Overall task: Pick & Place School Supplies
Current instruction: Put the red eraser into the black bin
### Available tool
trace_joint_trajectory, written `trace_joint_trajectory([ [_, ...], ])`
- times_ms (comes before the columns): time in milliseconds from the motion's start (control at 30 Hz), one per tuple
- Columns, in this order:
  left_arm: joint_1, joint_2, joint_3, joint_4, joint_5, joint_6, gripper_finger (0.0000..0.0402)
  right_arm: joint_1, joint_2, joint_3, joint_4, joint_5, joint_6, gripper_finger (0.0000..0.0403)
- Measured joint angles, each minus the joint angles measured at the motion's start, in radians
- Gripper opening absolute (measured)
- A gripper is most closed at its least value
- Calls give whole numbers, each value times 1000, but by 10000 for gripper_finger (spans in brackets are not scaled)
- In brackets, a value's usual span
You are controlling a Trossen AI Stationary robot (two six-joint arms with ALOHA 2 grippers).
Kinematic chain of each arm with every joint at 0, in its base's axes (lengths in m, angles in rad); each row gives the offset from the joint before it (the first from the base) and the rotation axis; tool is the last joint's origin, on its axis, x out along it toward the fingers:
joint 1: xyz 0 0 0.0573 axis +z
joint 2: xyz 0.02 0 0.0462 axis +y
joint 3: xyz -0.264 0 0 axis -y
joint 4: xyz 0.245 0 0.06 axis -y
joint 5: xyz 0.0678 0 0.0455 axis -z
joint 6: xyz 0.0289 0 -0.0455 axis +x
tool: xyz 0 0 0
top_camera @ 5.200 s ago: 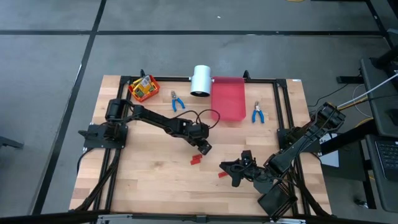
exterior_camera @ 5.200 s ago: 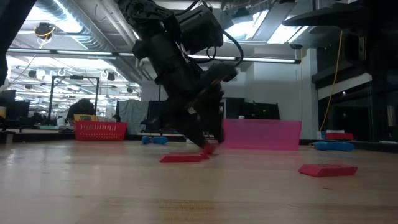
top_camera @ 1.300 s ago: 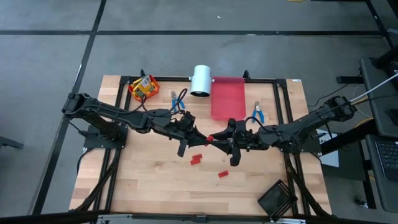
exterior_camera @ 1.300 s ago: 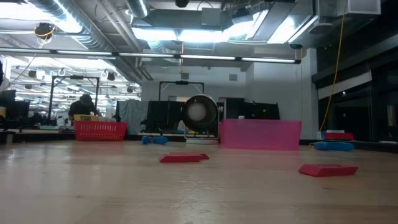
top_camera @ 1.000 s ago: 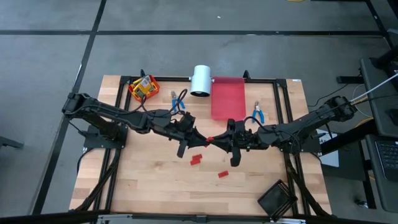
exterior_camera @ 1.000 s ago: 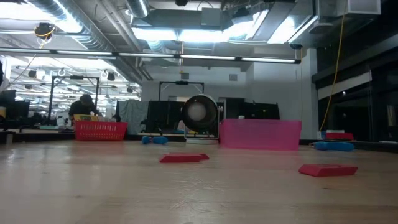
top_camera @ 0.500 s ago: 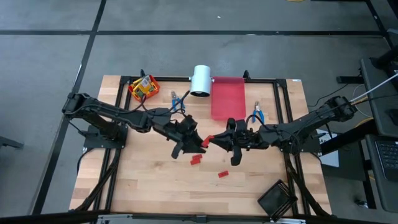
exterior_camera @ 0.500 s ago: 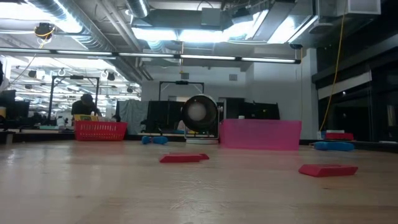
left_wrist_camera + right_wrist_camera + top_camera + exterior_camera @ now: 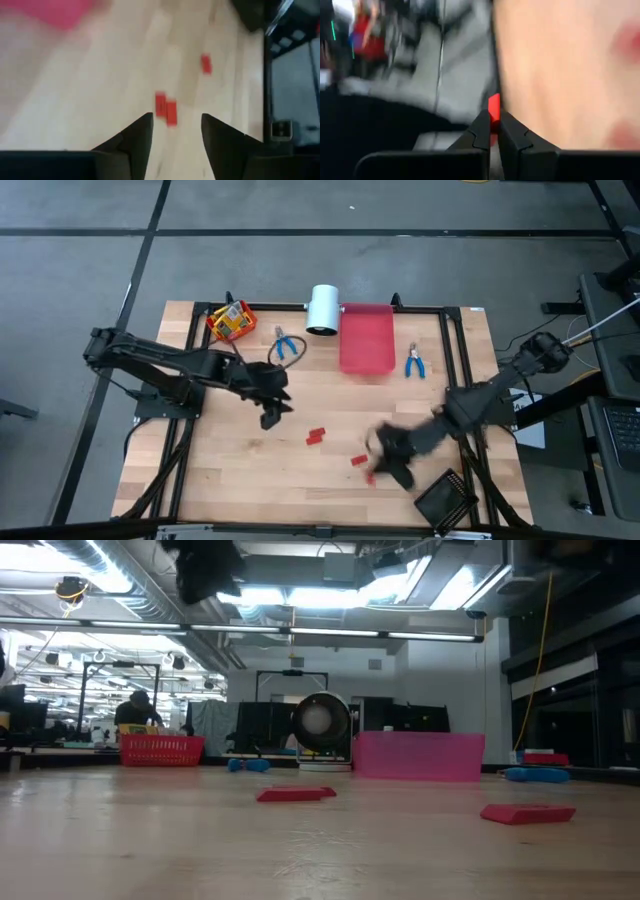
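Wooden table point(image 9: 240, 470) with bare open boards along its near edge. Left gripper point(image 9: 270, 412), jaws apart and empty, hangs left of centre. Right gripper point(image 9: 491, 131), pinched on a tiny red block point(image 9: 493, 107), is near the black tray point(image 9: 447, 502). Three red blocks point(image 9: 317, 437) lie mid-table.

Setting: robotics lab or industrial workshop, open-plan; grey concrete floor point(image 9: 90, 270) with dark seams around a wooden bench point(image 9: 240, 470) fitted with a black metal frame point(image 9: 450, 350); exposed ducts and strip lights point(image 9: 300, 590) across the ceiling; rows of further workstations behind the bench's far edge, with a person point(image 9: 130, 712), apparently seated, among them; yellow cable point(image 9: 540, 640) hanging at right.
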Motion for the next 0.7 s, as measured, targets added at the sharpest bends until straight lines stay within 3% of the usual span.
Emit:
trace_joint_trajectory([
  [133,3,-66,2,112,-75,44,144,182,0,0,-109,-94,249,15],
  [333,10,-123,1,173,-211,102,132,411,0,5,-273,-20,567,15],
  [533,10,-133,1,217,-221,116,133,512,49,103,-600,64,644,15],
  [700,7,-132,1,220,-233,88,129,554,119,124,-678,32,661,15],
])
